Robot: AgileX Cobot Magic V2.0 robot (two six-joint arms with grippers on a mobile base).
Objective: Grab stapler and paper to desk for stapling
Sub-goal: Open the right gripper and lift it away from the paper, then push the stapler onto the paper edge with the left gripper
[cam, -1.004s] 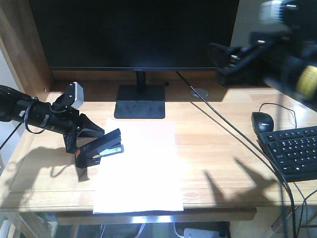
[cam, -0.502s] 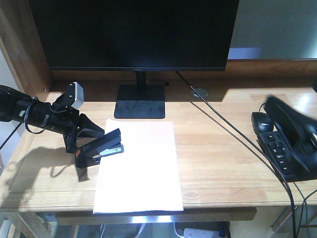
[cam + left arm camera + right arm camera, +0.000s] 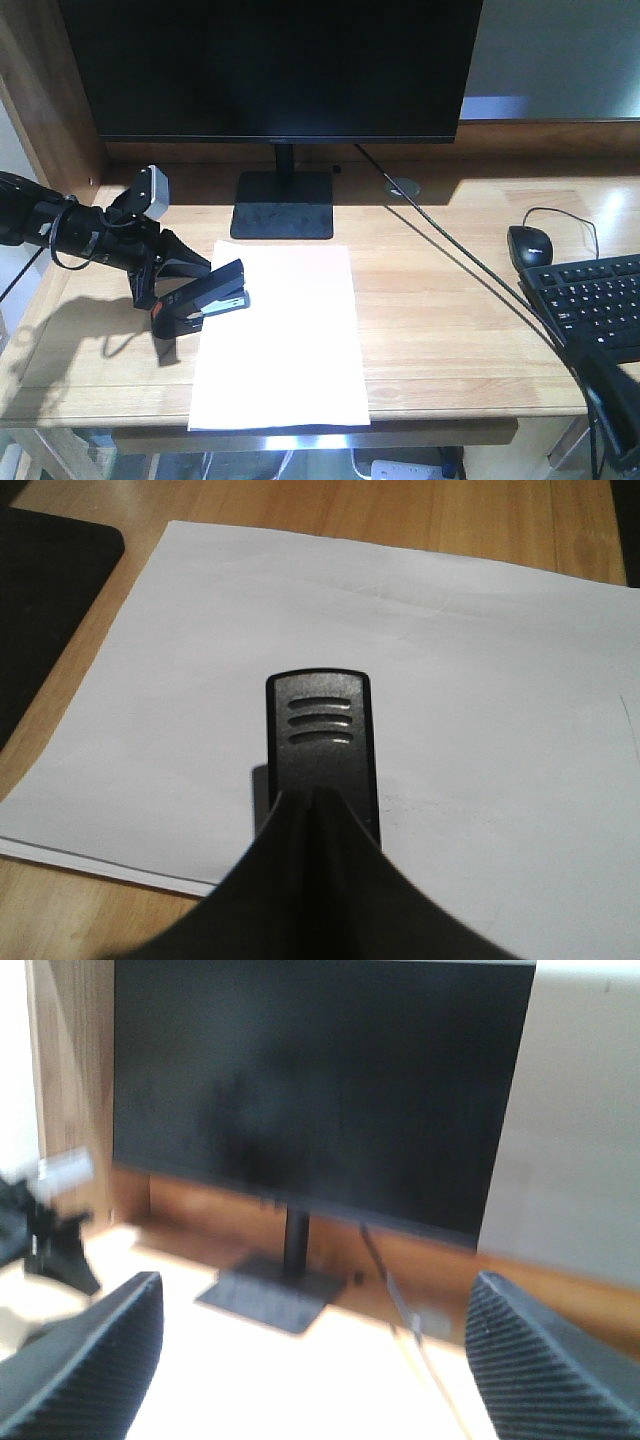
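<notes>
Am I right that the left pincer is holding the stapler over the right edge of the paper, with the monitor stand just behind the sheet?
Not quite: the left pincer holds the stapler over the left edge of the paper, not the right, as the front-facing view shows. The rest stands: the monitor stand sits just behind the sheet.

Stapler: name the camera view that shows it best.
The exterior front-facing view: it shows the whole stapler side-on, held in the left tool over the paper's left edge. The left wrist view shows only its ribbed front end above the sheet. The right wrist view does not clearly show it.
</notes>
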